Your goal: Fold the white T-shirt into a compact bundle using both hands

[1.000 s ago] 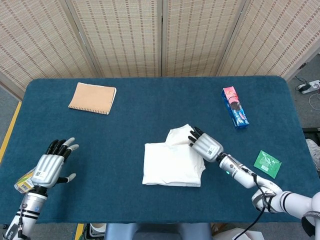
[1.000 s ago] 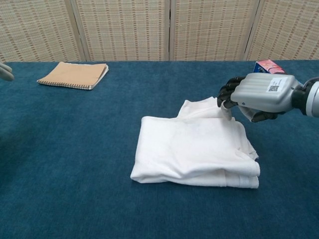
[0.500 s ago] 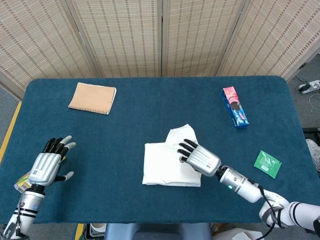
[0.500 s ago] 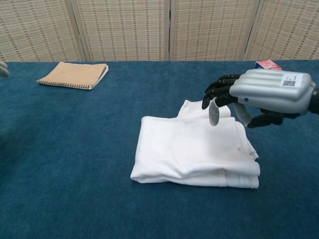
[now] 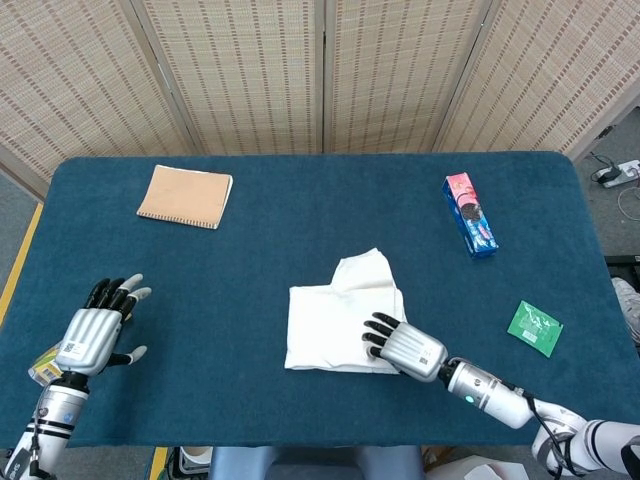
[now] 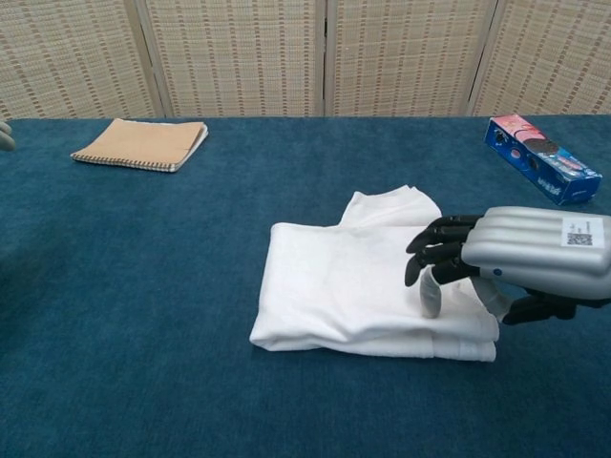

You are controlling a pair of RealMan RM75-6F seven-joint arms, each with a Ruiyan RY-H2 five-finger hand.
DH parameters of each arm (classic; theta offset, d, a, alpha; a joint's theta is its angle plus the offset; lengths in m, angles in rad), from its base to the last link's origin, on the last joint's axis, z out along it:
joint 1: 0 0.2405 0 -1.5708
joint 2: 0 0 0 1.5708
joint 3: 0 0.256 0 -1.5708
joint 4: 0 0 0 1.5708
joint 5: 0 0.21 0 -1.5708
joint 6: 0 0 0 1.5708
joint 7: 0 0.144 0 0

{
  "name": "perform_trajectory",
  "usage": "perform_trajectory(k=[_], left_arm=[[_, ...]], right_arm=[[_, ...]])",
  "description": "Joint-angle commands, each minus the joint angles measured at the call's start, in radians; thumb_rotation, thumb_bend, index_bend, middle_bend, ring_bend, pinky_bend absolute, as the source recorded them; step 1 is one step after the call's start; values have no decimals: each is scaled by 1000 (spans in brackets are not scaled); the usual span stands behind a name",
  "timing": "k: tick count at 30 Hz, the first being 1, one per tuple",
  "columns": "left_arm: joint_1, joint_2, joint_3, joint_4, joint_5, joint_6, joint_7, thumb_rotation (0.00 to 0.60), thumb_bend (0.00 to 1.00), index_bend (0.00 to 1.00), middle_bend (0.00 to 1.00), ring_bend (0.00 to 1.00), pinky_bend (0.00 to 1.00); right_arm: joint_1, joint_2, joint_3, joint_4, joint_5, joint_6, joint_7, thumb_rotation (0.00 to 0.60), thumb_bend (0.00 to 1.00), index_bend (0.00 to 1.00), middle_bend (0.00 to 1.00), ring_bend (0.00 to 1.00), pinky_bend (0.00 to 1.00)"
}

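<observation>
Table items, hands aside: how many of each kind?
White T-shirt: 1
Tan notebook: 1
Cookie box: 1
Green packet: 1
Yellow-green item under the left hand: 1, kind unclear
Total: 5

T-shirt (image 5: 343, 318) lies mid-table — notebook (image 5: 185, 196) behind-left, snack box (image 5: 470, 214) behind-right, packet (image 5: 535, 328) far right.

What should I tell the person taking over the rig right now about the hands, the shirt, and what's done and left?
Left hand: open, holding nothing, at the table's near left, far from the shirt.
Right hand: open, fingers spread at the near right corner of the white T-shirt; contact unclear.
T-shirt: mid-table, folded into a rough rectangle, one flap poking out at the far side.
Left: tuck that flap and fold it smaller with both hands.
</observation>
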Motion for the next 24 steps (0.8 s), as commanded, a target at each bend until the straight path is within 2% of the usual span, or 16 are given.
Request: perform_trajectory(k=[1,12,20,24], left_arm=[[2,-2,1,-1,3,-2,2,600,135,217,104,59,0],[10,-2,-2,-6,6,-8,7,600,135,216,103,57,0],[17,1,-8,1,9,-6,-2,600,135,215,103,57,0],[19,3,-10,-2,13,-4,-2,600,134,215,103,57,0]], right_arm=[[-15,1,-20,22,-8,6,4,600,990,397,244,106,81],[-23,-38,-32,114,-1,-18,5,600,990,397,247,107,81],[-23,-12,14,77,-17,96,45,600,971,397,250,107,81],[-7,-18,44,40,-1,87,39,600,966,397,260,107,81]])
